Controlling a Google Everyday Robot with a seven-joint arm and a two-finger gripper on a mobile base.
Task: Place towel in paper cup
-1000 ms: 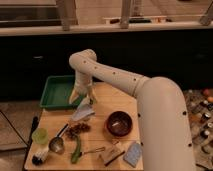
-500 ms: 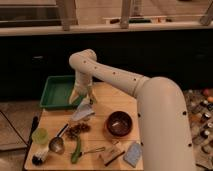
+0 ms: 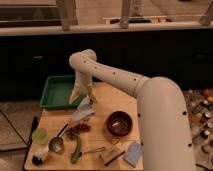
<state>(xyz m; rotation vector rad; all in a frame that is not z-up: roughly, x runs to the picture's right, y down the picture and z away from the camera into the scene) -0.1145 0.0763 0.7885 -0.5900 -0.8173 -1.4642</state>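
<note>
A crumpled grey-white towel [image 3: 82,112] lies on the wooden table, near its back left part. My gripper [image 3: 83,98] hangs just above the towel and points down. Its two pale fingers [image 3: 74,96] are spread apart and hold nothing. A pale green cup [image 3: 40,135], the only cup in view, stands upright at the table's front left, well apart from the towel and the gripper.
A green tray [image 3: 52,95] sits at the back left, next to the gripper. A brown bowl [image 3: 120,124], a metal ladle [image 3: 57,143], a brown cluster [image 3: 76,130], a green vegetable [image 3: 76,150], a wooden block [image 3: 111,155] and a blue-grey sponge [image 3: 132,154] lie on the table [image 3: 107,97].
</note>
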